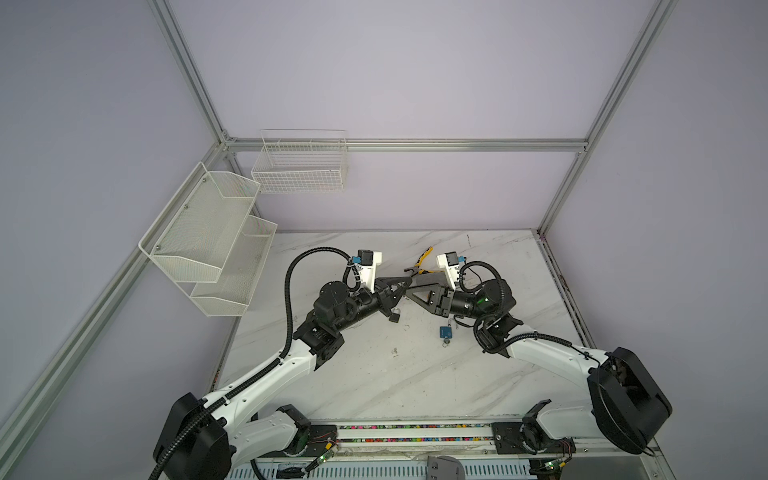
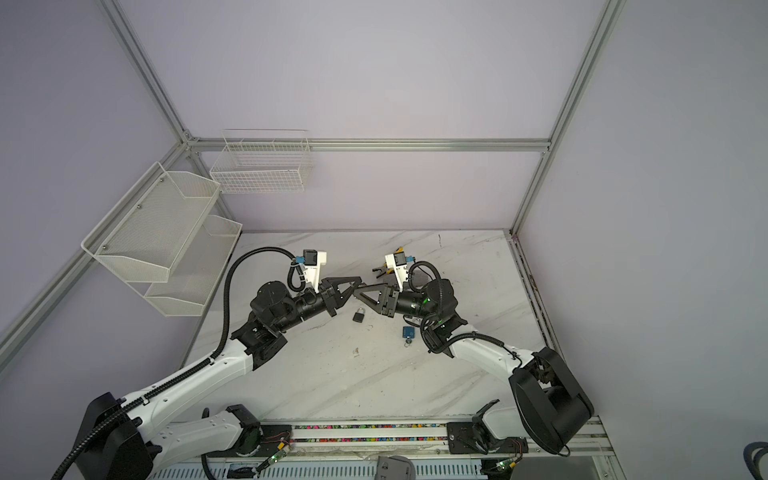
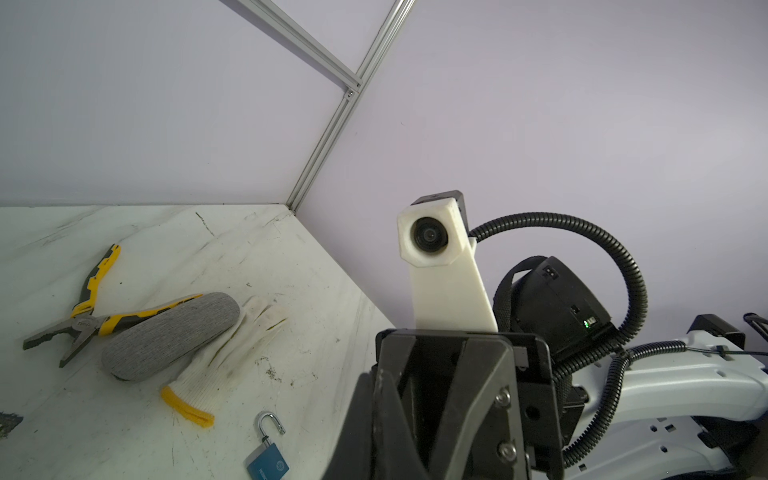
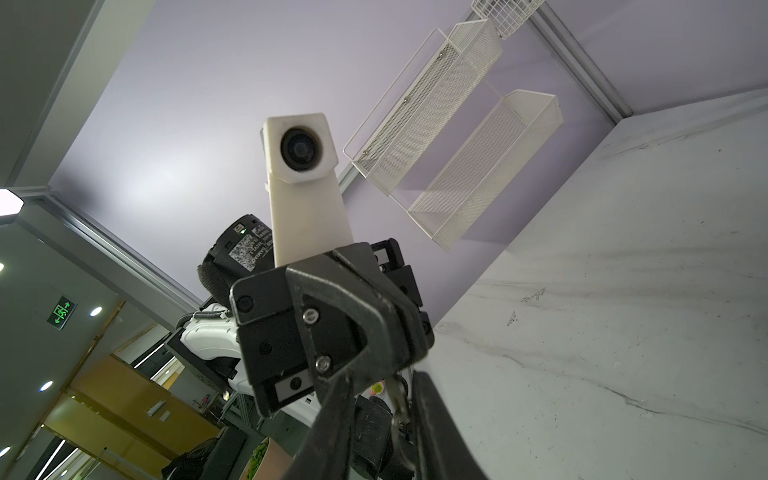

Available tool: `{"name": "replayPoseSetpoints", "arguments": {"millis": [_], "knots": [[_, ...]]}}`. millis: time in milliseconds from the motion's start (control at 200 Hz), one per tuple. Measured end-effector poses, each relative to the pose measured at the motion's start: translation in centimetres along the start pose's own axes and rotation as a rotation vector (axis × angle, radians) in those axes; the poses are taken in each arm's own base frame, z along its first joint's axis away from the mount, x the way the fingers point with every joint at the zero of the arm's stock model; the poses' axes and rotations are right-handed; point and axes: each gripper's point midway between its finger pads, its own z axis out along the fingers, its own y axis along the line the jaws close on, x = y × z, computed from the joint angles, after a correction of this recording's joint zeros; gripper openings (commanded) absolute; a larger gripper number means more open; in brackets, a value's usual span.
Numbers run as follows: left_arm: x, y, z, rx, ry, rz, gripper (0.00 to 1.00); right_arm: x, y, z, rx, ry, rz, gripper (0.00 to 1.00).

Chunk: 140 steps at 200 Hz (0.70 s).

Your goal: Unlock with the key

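— Marble table (image 1: 374, 386) is seen under both arms. Why is the blue lock (image 1: 446, 331), nearest, not being handled?
— Its shackle is swung open; the black lock (image 2: 359, 315), just beyond on the table, is judged to be the one meant.
— And the key (image 4: 397, 395)?
— It is held aloft, pinched by the closed left gripper (image 1: 409, 281), apparently for passing over. It is flanked by the fingers of the right gripper (image 1: 407, 292); whether it is gripped cannot be told. Pliers (image 3: 83, 316) are seen farthest.
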Motion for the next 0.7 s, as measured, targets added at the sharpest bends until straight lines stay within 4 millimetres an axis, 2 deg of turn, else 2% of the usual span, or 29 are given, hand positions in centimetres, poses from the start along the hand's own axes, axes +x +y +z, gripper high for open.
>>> {"name": "replayPoseSetpoints", "arguments": {"millis": [700], "knots": [[-0.35, -0.37, 0.14, 0.016, -0.018, 0.008, 0.0, 0.02, -0.03, 0.02, -0.004, -0.001, 0.002, 0.2]]}}
